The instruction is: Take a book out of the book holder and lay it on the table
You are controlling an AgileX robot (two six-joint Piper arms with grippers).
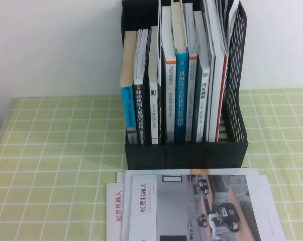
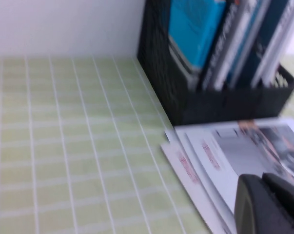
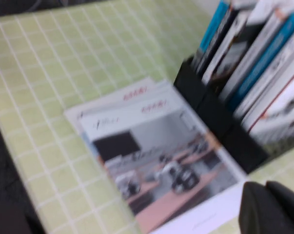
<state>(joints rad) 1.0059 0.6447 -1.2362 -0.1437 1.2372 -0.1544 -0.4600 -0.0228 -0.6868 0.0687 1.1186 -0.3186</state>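
While the book lies on the table, right tool is clenched empty; left tool state unclear.

Book: thin brochure, grey cover photo of small wheeled robots, white margins, lying flat, top of a small fanned stack on the green checked surface. Just in front of the book holder, a black mesh rack, upright, full of standing books.
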